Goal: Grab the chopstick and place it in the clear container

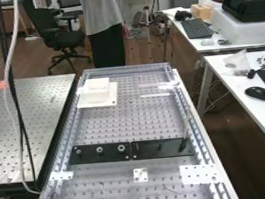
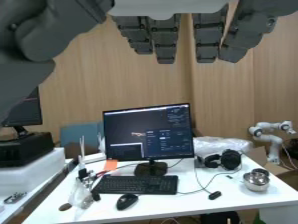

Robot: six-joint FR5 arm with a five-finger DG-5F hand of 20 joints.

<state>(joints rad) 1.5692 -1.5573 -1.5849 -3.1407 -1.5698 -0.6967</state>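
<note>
A thin pale chopstick (image 1: 187,122) stands nearly upright, leaning slightly, at the right end of the black plates (image 1: 162,148) in the high view. Its lower end meets a small dark holder (image 1: 182,145). Farther up the bench, towards the left, a whitish box-like piece (image 1: 97,89) rests on a flat white square; whether this is the clear container I cannot tell. In the wrist view, the hand (image 2: 164,41) has straight, spread fingers pointing down from the top edge, with the thumb to one side. Nothing is between them.
Metal knobs (image 1: 100,150) rise from the left black plate. White brackets (image 1: 199,174) are fixed to the perforated bench (image 1: 118,124). A second perforated table (image 1: 31,121) adjoins on the left, with cables hanging over it. Desks with a keyboard (image 2: 136,184) and monitor (image 2: 148,134) stand beyond.
</note>
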